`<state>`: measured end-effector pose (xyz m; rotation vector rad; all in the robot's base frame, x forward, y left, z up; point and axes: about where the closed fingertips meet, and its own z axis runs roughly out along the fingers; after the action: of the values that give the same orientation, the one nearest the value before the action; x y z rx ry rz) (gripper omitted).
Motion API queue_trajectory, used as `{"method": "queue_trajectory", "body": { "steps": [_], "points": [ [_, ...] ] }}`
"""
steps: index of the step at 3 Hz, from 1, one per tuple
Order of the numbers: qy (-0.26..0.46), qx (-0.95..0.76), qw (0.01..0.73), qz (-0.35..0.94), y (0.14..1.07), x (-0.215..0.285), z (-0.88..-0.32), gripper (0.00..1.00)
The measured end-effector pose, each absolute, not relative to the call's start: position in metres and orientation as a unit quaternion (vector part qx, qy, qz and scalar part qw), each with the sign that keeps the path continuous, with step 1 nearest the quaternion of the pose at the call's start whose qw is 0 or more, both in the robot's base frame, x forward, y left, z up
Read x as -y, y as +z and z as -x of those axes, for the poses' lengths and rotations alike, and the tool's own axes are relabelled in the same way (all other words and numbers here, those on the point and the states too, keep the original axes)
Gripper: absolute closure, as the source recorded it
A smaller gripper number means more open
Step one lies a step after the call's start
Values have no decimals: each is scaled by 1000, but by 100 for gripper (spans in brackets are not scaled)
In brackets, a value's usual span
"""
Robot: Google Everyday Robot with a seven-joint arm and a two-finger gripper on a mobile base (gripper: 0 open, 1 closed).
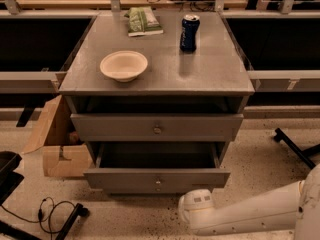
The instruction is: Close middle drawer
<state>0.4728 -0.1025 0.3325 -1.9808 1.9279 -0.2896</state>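
Observation:
The grey cabinet shows two drawers pulled out. The middle drawer is the lower one. It is pulled far out, its grey box interior shows, and it has a small round knob at the centre of its front. The taller, wider top drawer above it is open a little. The lowest drawer is hidden beneath. A white arm link with a rounded end shows at the lower right, just in front of and below the middle drawer's right part. The rounded end is my shut gripper.
On the cabinet top stand a cream bowl, a blue can and a green packet. An open cardboard box stands on the floor to the left. Black cables lie at the lower left. A black chair leg lies at the right.

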Motion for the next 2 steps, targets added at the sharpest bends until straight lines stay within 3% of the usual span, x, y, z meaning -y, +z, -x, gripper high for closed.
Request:
{"method": "queue_trajectory", "body": {
  "steps": [2],
  "points": [
    [-146, -633, 230, 725, 360, 129, -576, 100]
  ]
}}
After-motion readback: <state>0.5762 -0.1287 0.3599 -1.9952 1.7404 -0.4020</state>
